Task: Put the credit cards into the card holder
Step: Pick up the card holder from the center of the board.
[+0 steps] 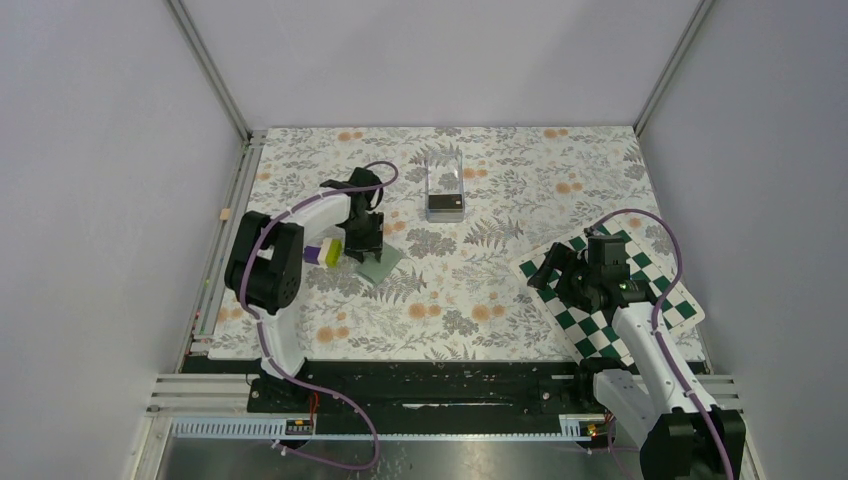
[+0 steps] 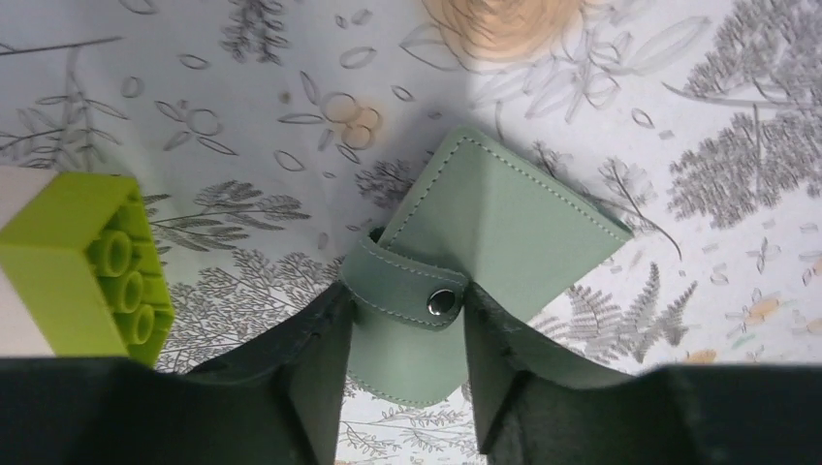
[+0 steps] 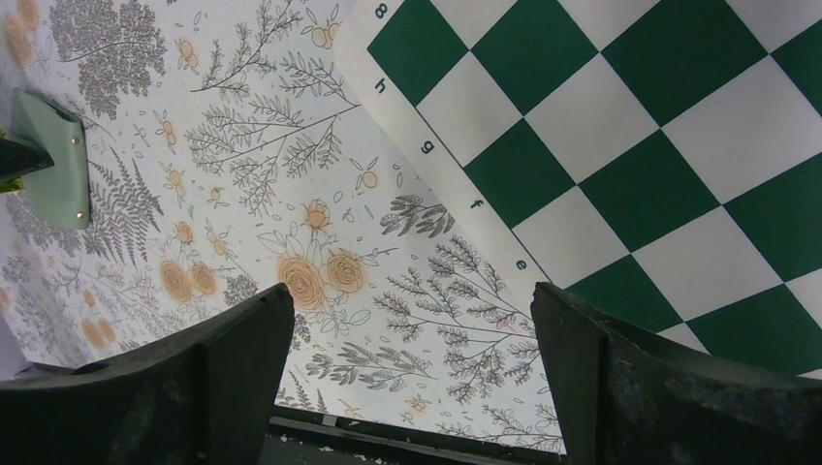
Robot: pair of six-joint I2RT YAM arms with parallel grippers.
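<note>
The sage-green card holder (image 2: 514, 218) lies on the flowered cloth, its snap strap folded flat across it. My left gripper (image 2: 405, 325) is closing on that strap, one dark finger at each side. From above, the left gripper (image 1: 365, 242) stands over the card holder (image 1: 383, 265) at the left of the table. A black credit card (image 1: 445, 204) lies in a clear box at the back middle. My right gripper (image 3: 412, 320) is open and holds nothing; it hovers at the chequered board's edge, far from the card holder (image 3: 53, 165).
A lime-green brick (image 2: 87, 262) sits just left of the left gripper, with a purple piece (image 1: 313, 254) beside it. The clear acrylic box (image 1: 445, 180) stands at the back middle. A green-and-white chequered board (image 1: 665, 295) lies at the right under the right arm.
</note>
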